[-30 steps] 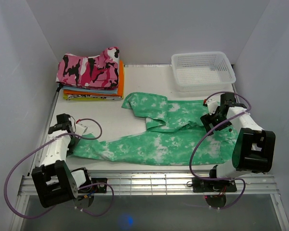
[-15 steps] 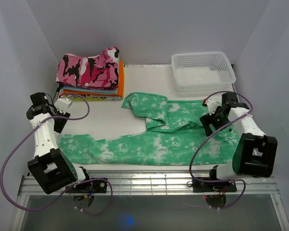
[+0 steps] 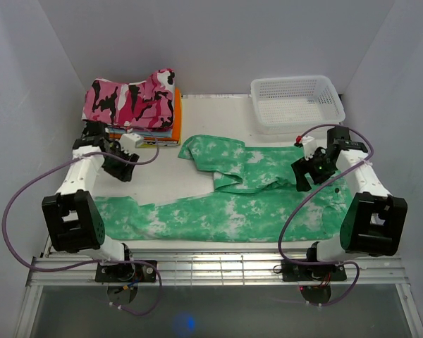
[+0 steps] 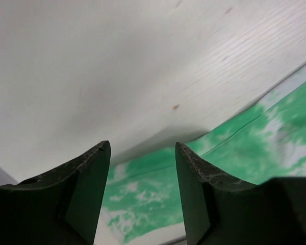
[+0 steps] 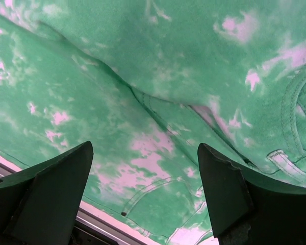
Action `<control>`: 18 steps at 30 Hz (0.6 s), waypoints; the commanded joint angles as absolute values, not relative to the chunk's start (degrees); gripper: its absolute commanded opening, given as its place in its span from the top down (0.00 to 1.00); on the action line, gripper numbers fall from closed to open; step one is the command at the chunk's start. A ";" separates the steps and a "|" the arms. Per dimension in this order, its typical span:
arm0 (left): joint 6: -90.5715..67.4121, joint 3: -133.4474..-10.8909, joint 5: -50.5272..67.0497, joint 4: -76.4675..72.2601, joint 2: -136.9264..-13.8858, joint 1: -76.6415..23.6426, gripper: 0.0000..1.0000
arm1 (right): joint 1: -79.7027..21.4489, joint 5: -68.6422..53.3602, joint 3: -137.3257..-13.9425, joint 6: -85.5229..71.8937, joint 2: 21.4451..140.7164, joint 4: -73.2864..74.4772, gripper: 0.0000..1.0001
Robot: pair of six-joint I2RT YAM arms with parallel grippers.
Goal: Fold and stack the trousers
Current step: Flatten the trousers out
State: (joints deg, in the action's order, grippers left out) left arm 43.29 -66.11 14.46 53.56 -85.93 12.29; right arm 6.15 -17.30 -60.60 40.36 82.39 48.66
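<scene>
The trousers (image 3: pixel 225 204) lay unfolded across the near half of the bench (image 3: pixel 173 179). One leg ran straight along the front edge towards the left. The other leg was bent back on itself, with its crumpled end near the middle of the bench. The waist was at the right end, below the right arm. Neither arm held any of the cloth.

The left fingers (image 4: pixel 84 199) stood moderately apart with nothing between them. They hung above bare bench just beyond the straight leg, whose edge showed at the bottom of the left wrist view. The right fingers (image 5: pixel 224 189) were spread wide and also empty, poised over the seat and pocket seams of the trousers (image 5: pixel 158 102). I judged that the left arm was on its way to the end of the bent leg, while the right arm waited over the waist end. The bent leg probably needed straightening or laying over its partner first.

At the far left corner sat a stack of folded clothes (image 3: pixel 137 123), topped by a pink camouflage piece, likely where the folded trousers would go. A white basket (image 3: pixel 296 105) stood at the far right, just behind the trousers.
</scene>
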 commanded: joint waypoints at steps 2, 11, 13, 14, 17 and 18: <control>32.80 -74.07 22.40 45.89 -88.56 -1.81 0.35 | 6.15 -18.99 -64.85 36.75 84.54 48.43 0.12; 11.18 -95.70 11.79 39.40 -112.22 -14.59 0.44 | 6.15 -11.17 -63.99 32.79 86.75 45.62 0.13; 8.63 -95.28 10.29 36.66 -113.90 -15.29 0.45 | 6.15 -11.07 -63.55 32.35 86.31 45.53 0.13; 6.44 -94.93 8.54 34.91 -114.43 -15.64 0.46 | 6.15 -11.07 -63.37 31.65 86.05 45.44 0.13; 2.31 -95.18 4.50 33.66 -116.89 -16.96 0.49 | 6.15 -10.99 -63.28 30.68 85.52 45.35 0.13; 1.33 -95.45 4.05 33.66 -117.50 -17.40 0.48 | 6.15 -10.90 -63.28 30.59 85.34 45.35 0.13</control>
State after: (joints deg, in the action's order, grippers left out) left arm 9.30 -94.00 9.43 37.12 -118.72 -16.23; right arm 6.15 -11.68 -63.53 32.42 86.85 46.26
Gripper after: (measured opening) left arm 0.515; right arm 0.867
